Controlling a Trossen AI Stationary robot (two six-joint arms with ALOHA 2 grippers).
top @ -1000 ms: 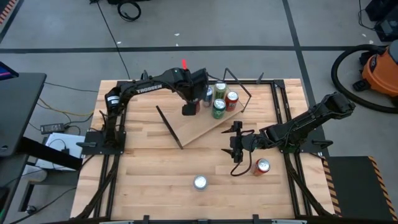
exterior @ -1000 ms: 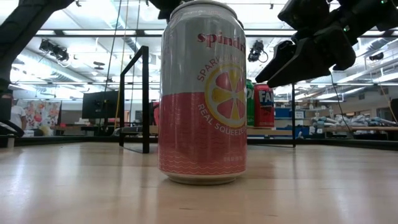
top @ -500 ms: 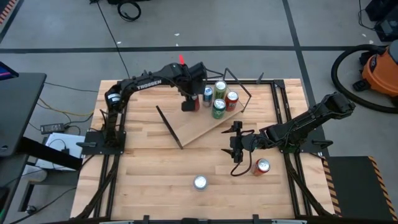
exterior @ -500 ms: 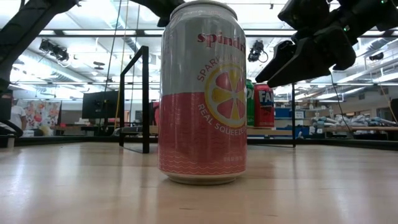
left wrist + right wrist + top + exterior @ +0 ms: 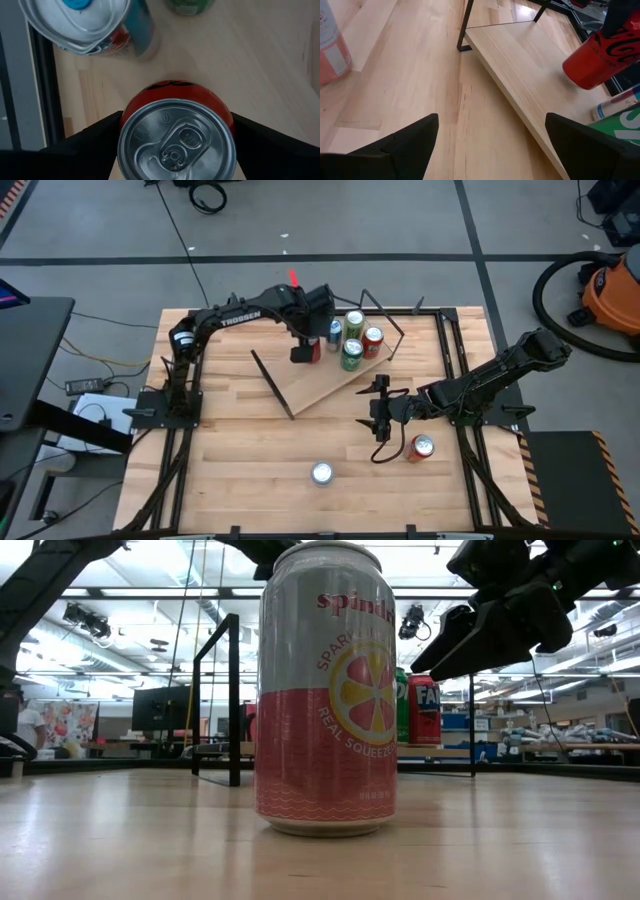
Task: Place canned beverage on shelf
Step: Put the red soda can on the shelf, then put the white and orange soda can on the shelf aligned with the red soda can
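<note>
The shelf (image 5: 320, 385) is a light-wood board with black rod frames, lying aslant on the far half of the table. Several cans stand on its far end: a blue-white one (image 5: 334, 332), two green ones (image 5: 351, 356) and a red one (image 5: 373, 338). My left gripper (image 5: 303, 352) is over the shelf's far left part, shut on a red can (image 5: 176, 142). My right gripper (image 5: 380, 416) is open and empty, low over the table near the shelf's near edge. A pink and silver can (image 5: 321, 473) and a red-orange can (image 5: 420, 447) stand on the table. My left gripper pinches the red can's side wall just below its silver top (image 5: 125, 115) between its two fingers (image 5: 85, 145), coming from above and pointing down. The can stays upright over the shelf board (image 5: 250, 60). I cannot tell whether its bottom rests on the board.
The pink and silver can fills the low view's middle (image 5: 325, 690). Black frame rails (image 5: 450, 360) run along the table's sides. The shelf's left rod frame (image 5: 272, 383) stands up beside my left gripper. Bare tabletop lies between the shelf and the near edge.
My left gripper has shifted a little toward the table's left over the shelf, still shut on the red can, which has stayed upright.
</note>
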